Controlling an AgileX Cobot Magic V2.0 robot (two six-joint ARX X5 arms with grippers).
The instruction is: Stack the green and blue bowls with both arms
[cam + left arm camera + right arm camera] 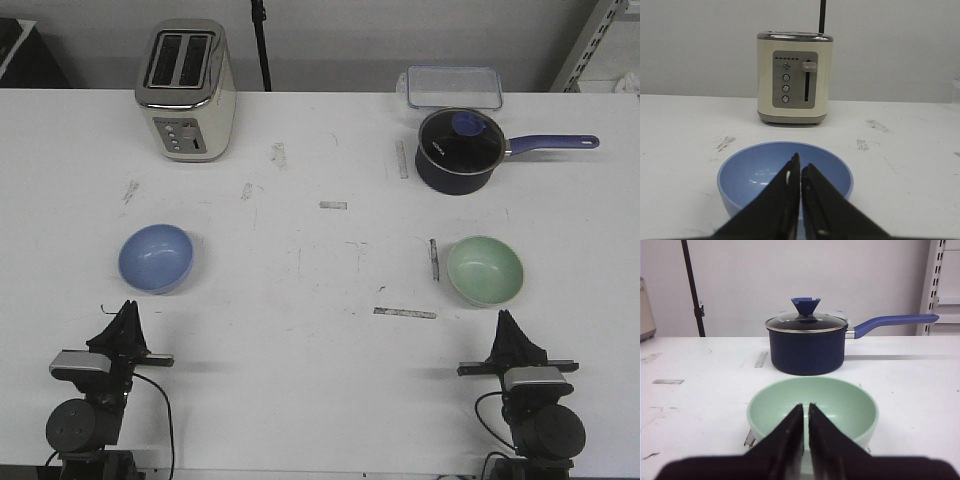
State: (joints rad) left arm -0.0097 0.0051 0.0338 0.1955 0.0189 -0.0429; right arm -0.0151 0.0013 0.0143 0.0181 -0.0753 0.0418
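Bowls apart on desk (320, 400): blue bowl (156, 258) directly ahead of left gripper (127, 312), green bowl (485, 270) ahead of right gripper (505, 320). Fingers closed, empty, both sides.

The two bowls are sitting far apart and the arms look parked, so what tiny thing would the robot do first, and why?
Probably open one gripper and ease it toward its bowl. Both the left gripper and right gripper are shut and short of the bowls, the blue bowl ahead of the left, the green bowl ahead of the right, neither held.
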